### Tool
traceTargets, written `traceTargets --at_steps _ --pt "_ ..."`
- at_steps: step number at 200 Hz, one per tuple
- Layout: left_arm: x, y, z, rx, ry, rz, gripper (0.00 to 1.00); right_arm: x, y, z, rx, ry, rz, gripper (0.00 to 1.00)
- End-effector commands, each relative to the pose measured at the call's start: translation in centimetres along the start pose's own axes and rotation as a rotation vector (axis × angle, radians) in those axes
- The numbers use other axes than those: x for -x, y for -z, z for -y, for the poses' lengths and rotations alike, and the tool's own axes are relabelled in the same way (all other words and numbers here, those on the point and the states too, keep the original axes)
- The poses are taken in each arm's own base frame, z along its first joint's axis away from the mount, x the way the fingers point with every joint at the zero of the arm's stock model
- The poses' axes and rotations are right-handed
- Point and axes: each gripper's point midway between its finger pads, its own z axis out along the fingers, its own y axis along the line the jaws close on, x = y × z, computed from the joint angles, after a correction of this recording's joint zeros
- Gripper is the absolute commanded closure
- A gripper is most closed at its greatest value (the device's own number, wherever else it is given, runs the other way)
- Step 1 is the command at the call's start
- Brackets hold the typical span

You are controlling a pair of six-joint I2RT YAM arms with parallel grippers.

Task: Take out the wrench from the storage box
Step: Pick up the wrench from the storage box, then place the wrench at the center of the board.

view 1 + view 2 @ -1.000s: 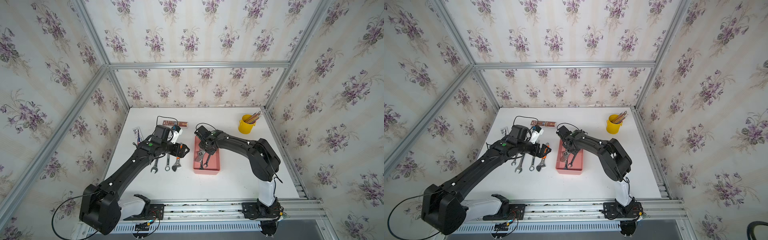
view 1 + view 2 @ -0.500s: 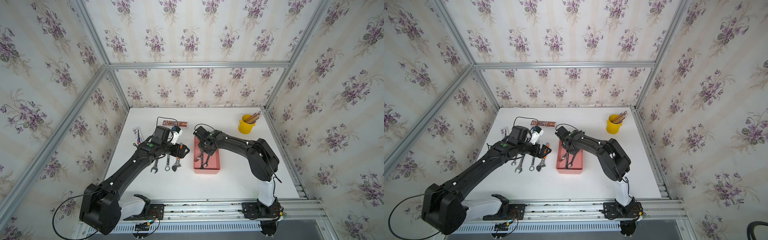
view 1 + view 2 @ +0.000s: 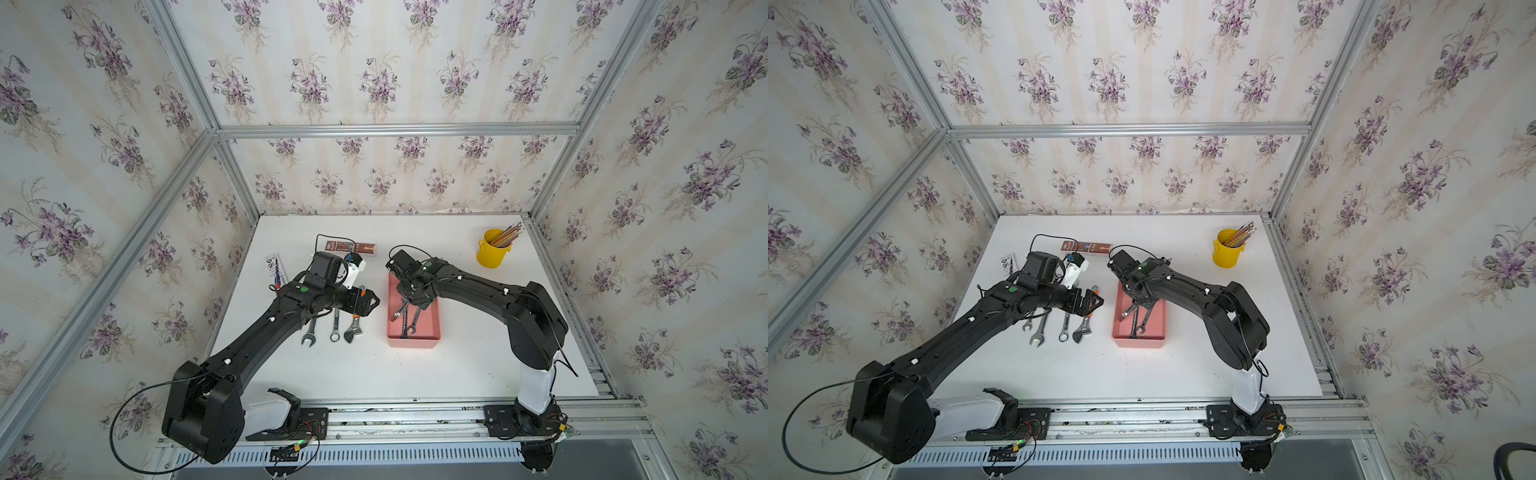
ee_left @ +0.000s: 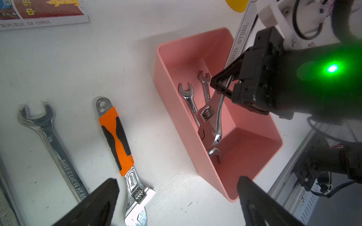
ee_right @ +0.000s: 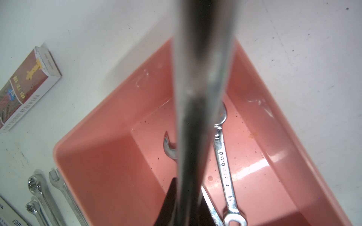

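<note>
Note rt gripper clamped tight on wrench shaft. Find wrench steeply tilted: lower end down in storage box among other wrenches, upper end rising above box rim alongside rt wrist. Judge pull along shaft axis, up and out, as cleanest exit. See lt gripper spread wide, empty, beside box over table wrenches; not needed.
</note>
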Motion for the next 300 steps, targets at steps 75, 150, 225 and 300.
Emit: traceTargets --at_steps 75,150,225,300 --pt "2.8 0.6 1.6 -0.069 0.002 0.07 0.01 6.1 9.2 2.4 0.19 0.327 0.188 1.0" --pt "2.2 0.1 1.2 -0.061 0.01 0.044 0.01 8.3 9.2 11.9 0.189 0.589 0.11 1.0" --pt "1.5 -0.2 0.7 -0.034 -0.001 0.019 0.01 5.1 3.6 12.3 0.344 0.599 -0.03 1.0" --pt "0.2 -0.7 0.0 -0.014 -0.008 -0.018 0.01 5.7 -0.3 12.6 0.392 0.609 -0.106 1.0"
